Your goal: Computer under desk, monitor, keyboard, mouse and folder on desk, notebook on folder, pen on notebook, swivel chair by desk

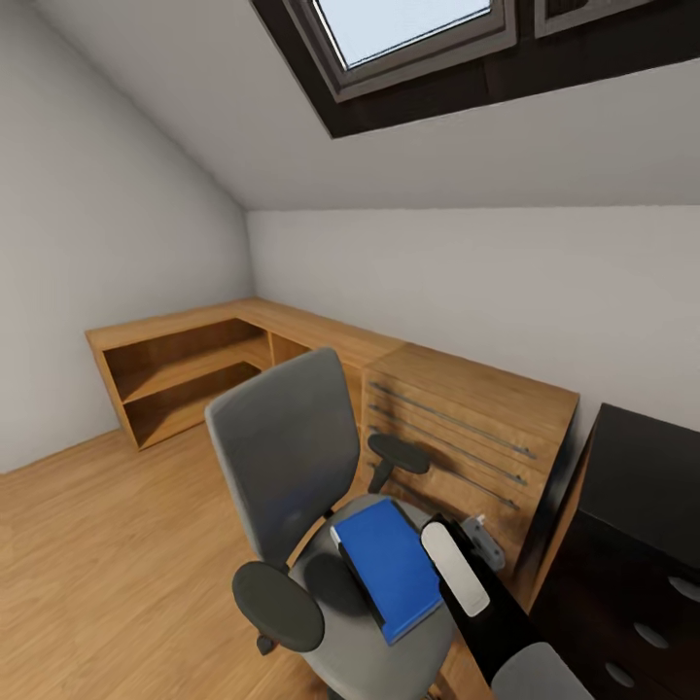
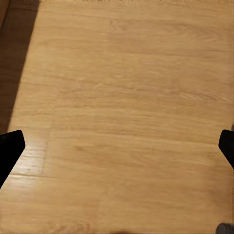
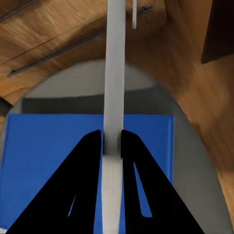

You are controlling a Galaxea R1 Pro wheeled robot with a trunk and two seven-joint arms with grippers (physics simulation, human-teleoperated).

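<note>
Our right tool (image 3: pixel 112 144) hovers above the blue folder (image 1: pixel 389 564) on the swivel chair (image 1: pixel 282 457) seat; the left tool (image 2: pixel 117 146) gapes wide above the floor (image 2: pixel 117 87).

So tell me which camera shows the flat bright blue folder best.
Head view: the flat bright blue folder lies whole on the grey padded swivel chair. Right wrist view shows the folder partly hidden by black jaws. Left wrist view shows wood floor.
</note>
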